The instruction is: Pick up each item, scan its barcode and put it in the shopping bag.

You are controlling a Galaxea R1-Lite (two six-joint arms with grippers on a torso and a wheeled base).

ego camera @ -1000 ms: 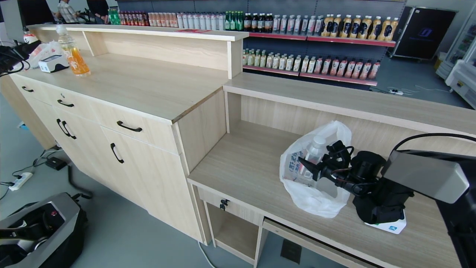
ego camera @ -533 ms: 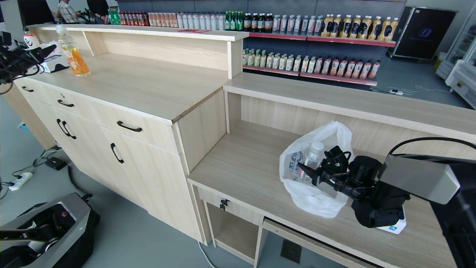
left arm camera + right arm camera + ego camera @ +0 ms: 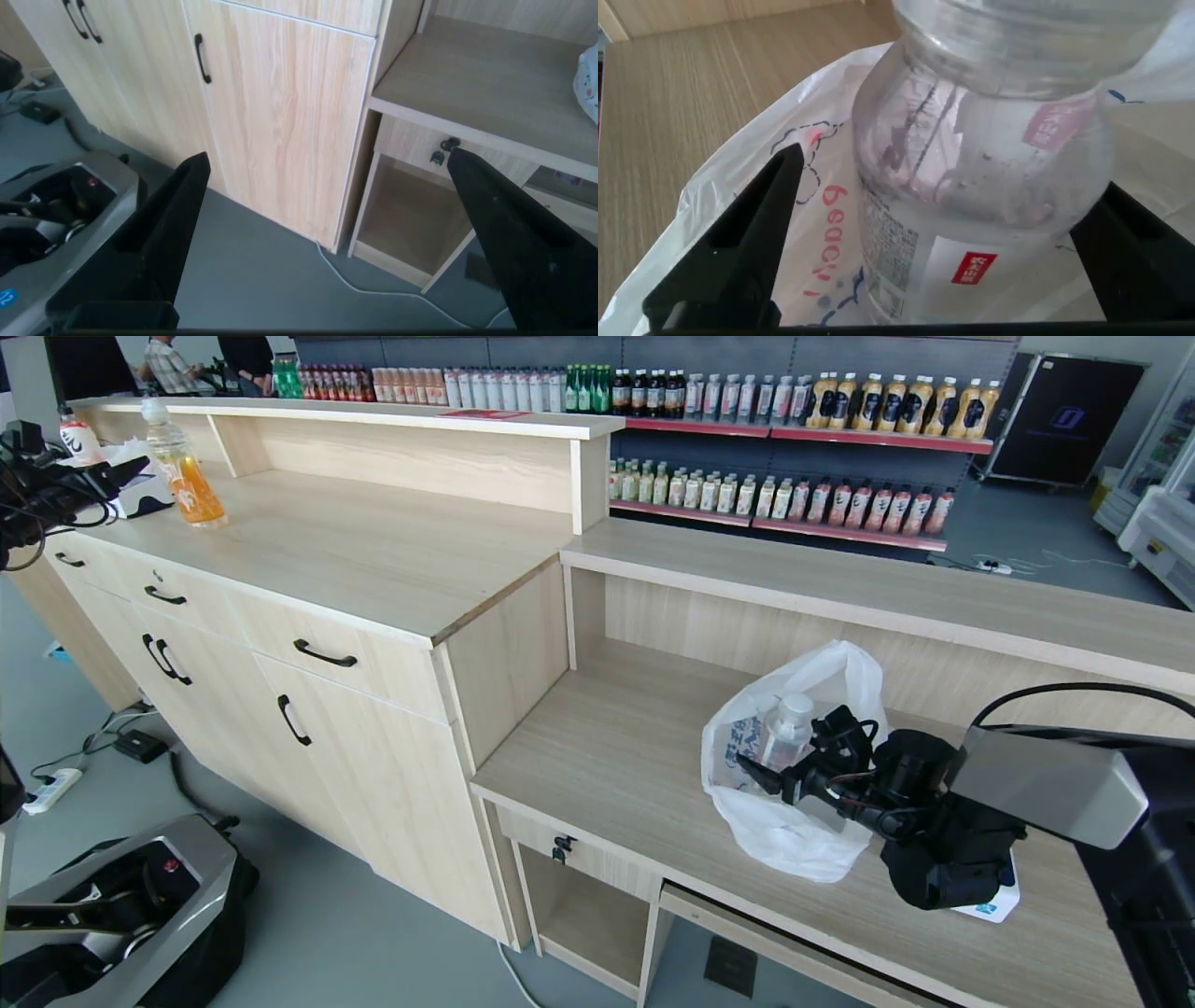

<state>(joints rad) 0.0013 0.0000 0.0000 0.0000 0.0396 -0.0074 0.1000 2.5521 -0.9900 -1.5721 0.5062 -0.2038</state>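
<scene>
A white plastic shopping bag stands open on the lower desk. Inside it a clear bottle with a white cap stands upright. My right gripper is at the bag's mouth, open, with a finger on each side of the bottle. A strip of the bag shows between one finger and the bottle. An orange drink bottle stands on the upper counter at the far left. My left gripper hovers beside it, open and holding nothing.
A small white device lies on the desk under my right arm. A red-capped bottle and a white box sit behind my left gripper. Store shelves of drinks line the back. Cabinet doors face the floor.
My right gripper has sunk a little toward the bag, and the clear bottle sits lower in it. My left gripper has not moved.
</scene>
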